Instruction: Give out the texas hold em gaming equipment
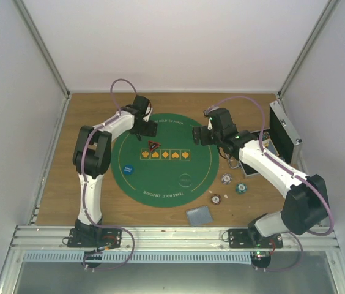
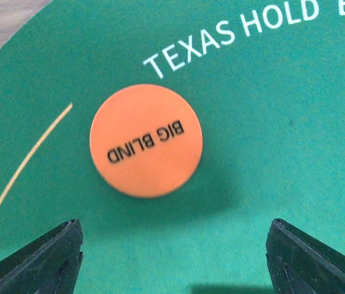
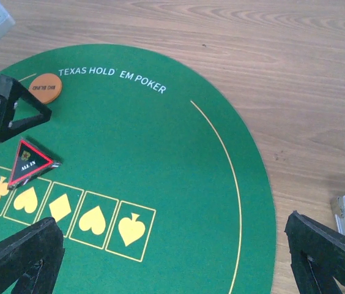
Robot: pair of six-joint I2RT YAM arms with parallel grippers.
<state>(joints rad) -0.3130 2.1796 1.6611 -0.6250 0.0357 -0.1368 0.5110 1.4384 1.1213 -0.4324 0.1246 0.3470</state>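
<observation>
One flat round orange plastic disc (image 2: 146,140) is lying on the round green felt mat (image 2: 282,122) just ahead of the left gripper (image 2: 172,226), whose fingers are standing spread and empty, and is looking light, stiff and slick, best pinched across its rim.

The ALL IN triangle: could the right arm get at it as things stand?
Probably yes: the right claw hangs open over the green mat, nothing between it and the ALL IN triangle, though the left claw sits close.

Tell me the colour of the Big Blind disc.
Disc is orange, black lettering; left wrist view.
</observation>
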